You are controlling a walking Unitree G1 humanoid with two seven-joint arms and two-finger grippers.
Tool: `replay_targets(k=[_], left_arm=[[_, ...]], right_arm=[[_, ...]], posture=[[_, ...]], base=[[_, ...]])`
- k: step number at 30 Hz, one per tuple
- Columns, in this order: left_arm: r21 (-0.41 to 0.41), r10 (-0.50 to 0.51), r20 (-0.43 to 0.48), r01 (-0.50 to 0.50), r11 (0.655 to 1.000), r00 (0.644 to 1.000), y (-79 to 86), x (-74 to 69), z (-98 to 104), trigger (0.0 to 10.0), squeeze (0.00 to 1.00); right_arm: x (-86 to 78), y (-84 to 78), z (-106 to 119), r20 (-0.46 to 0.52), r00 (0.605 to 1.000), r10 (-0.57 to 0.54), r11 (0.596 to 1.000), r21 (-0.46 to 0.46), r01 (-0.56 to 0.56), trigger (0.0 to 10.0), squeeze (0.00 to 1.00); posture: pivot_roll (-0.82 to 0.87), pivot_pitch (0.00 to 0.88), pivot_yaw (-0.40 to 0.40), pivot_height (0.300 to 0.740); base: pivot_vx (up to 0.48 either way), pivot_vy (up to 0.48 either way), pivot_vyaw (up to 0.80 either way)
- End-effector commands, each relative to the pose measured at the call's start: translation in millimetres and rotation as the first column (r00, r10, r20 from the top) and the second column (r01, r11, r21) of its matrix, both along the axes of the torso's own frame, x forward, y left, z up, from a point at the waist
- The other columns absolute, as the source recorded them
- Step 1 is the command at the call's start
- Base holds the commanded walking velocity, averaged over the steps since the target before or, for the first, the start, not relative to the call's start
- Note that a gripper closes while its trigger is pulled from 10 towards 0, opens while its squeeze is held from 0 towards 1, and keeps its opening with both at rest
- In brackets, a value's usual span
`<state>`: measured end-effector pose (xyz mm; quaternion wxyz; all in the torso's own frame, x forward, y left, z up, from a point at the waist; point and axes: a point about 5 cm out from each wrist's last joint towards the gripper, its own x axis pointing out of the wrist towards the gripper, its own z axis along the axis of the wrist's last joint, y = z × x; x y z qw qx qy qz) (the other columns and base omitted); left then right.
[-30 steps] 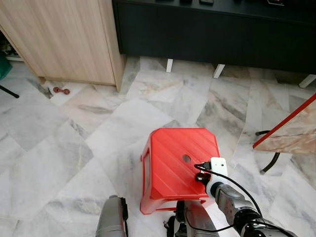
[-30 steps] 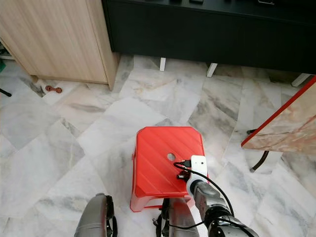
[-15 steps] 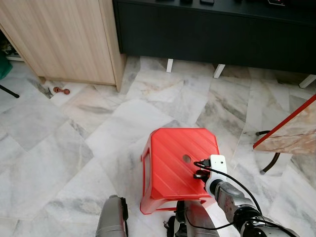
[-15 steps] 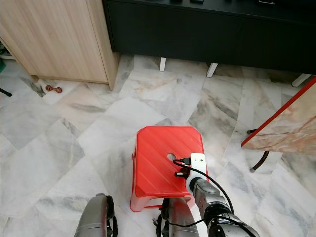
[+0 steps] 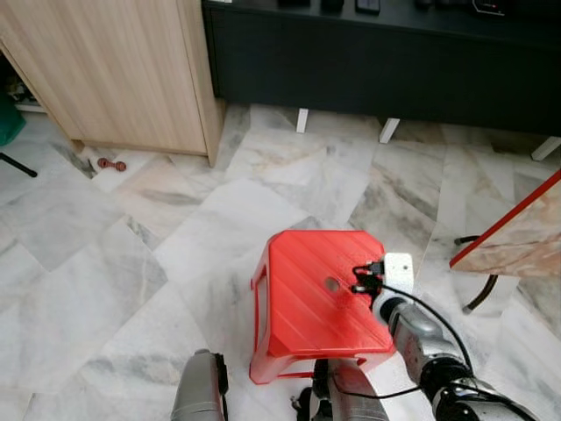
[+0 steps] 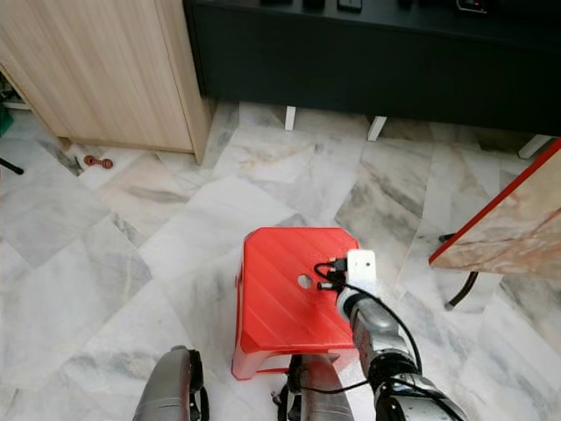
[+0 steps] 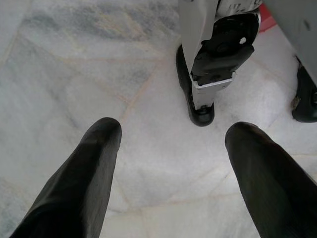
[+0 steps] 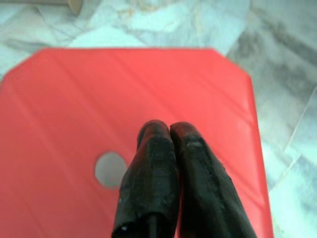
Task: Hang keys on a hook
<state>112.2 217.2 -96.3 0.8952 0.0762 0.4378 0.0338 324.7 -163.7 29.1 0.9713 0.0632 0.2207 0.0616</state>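
Observation:
A red plastic stool (image 5: 307, 298) with a round hole (image 5: 331, 283) in its top stands on the marble floor just in front of me. My right gripper (image 5: 361, 281) hovers over the stool's right side, close beside the hole. In the right wrist view its two black fingers (image 8: 153, 148) are pressed together, shut, with nothing seen between them. My left gripper (image 7: 173, 131) hangs low over the floor tiles, fingers spread open and holding nothing. My two legs show at the bottom of the eye views.
A light wooden cabinet (image 5: 114, 70) stands at the back left, with a dark low console (image 5: 394, 61) on white legs behind the stool. A red-edged tabletop (image 5: 517, 232) juts in at the right. A small reddish object (image 5: 110, 164) lies by the cabinet. My own foot (image 7: 200, 109) is near the left gripper.
My right gripper has risen and shifted a little over the stool top, still beside the hole. The left arm has stayed put.

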Motion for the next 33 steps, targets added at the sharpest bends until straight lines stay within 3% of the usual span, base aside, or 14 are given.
replay_targets(k=[1,5,9,14,25,33], left_arm=[[-0.020,-0.051,-0.006,0.051,0.998,0.999,-10.8,4.6,-1.1,10.0,0.00],[-0.017,-0.054,-0.009,0.054,0.998,0.999,-9.5,9.4,-0.3,10.0,0.00],[-0.011,-0.054,-0.007,0.054,0.998,0.999,-7.2,14.9,1.1,10.0,0.00],[-0.004,-0.051,-0.006,0.051,0.999,0.999,-4.7,20.6,2.8,10.0,0.00],[0.000,-0.073,-0.015,0.073,0.997,0.997,-3.5,32.8,5.6,10.0,0.00],[-0.008,-0.060,-0.018,0.060,0.998,0.998,-1.3,33.0,5.8,10.0,0.00]], right_arm=[[-6.3,-7.3,-4.0,0.013,1.000,0.010,0.997,-0.077,-0.009,10.0,0.00],[-9.4,-7.7,-0.7,0.074,0.996,0.048,0.989,-0.144,-0.037,10.0,0.00],[-15.0,-8.2,0.9,0.113,0.992,0.051,0.988,-0.150,-0.034,10.0,0.00],[-23.2,-12.1,-2.2,0.101,0.994,0.035,0.986,-0.164,-0.018,10.0,0.00],[-27.4,-11.4,-7.0,0.077,0.992,-0.102,0.995,-0.013,0.103,10.0,0.00],[-22.6,-11.3,-3.8,0.069,0.989,-0.131,0.991,-0.005,0.132,10.0,0.00]], posture=[[0.12,0.140,-0.128,0.634],[0.12,0.121,-0.121,0.634],[0.12,0.099,-0.115,0.634],[0.11,0.077,-0.109,0.634],[0.10,0.034,-0.081,0.634],[0.10,0.028,-0.079,0.634]], base=[[0.000,0.000,0.00],[0.000,0.000,0.00],[0.000,0.000,0.00],[0.000,0.000,0.00],[0.000,0.000,0.00],[0.000,0.000,0.00]])
